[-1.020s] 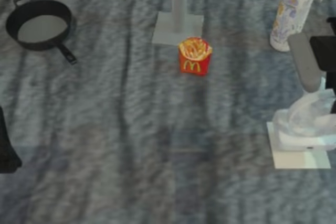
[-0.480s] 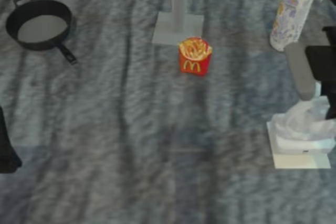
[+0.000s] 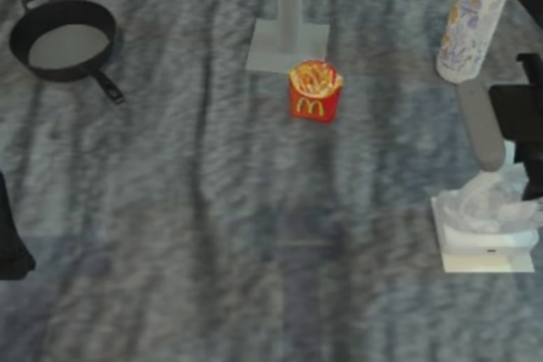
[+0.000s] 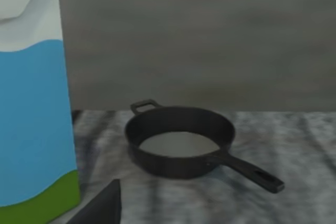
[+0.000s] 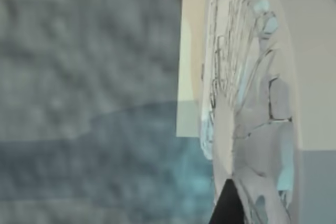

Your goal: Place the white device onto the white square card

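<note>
The white device (image 3: 485, 208) hangs low over the white square card (image 3: 485, 262) near the table's right edge, covering most of it. My right gripper (image 3: 512, 195) comes down on it from behind and is shut on it. In the right wrist view the device (image 5: 257, 93) fills the picture close up, with the pale card (image 5: 190, 51) behind it and one dark fingertip (image 5: 228, 207) against the device. My left gripper (image 3: 10, 247) stays parked at the left edge, open.
A black pan (image 3: 61, 38) sits at the back left. A fries box (image 3: 316, 91) stands mid-table before a grey-white plate with a post (image 3: 287, 44). A printed spray bottle (image 3: 472, 23) stands back right. A blue-white carton (image 4: 31, 103) is beside the left gripper.
My right arm has moved toward the table's front and lowered the white device closer to the card. The left arm has not moved.
</note>
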Robot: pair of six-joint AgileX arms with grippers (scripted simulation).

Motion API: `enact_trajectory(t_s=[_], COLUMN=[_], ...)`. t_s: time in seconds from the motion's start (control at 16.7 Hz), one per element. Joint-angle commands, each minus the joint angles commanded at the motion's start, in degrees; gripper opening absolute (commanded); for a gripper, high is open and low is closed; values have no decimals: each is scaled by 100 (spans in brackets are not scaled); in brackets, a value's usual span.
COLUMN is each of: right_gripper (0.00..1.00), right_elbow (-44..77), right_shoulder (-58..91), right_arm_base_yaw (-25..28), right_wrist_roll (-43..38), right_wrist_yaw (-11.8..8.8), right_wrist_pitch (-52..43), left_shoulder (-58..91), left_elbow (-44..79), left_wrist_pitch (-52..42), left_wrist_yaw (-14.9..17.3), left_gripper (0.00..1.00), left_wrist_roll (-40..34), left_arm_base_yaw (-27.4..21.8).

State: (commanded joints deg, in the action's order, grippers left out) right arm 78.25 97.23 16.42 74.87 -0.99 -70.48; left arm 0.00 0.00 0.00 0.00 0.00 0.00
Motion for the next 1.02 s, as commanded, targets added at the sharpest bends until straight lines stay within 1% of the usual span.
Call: enact_trajectory(t_s=[0.66, 0.72, 1.02], right_gripper=[98, 100, 100], right_elbow=[0, 0, 0], right_shoulder=[0, 0, 0], right_arm_base_yaw=[0, 0, 0], right_wrist_roll=[0, 0, 0], right_wrist_yaw=[0, 0, 0], right_wrist_pitch=[0, 0, 0], left_shoulder=[0, 0, 0], left_elbow=[0, 0, 0], left_wrist_pitch=[0, 0, 0], left_wrist_yaw=[0, 0, 0], left_gripper=[100, 100, 100], left_wrist_roll=[0, 0, 0], left_arm_base_yaw=[0, 0, 0])
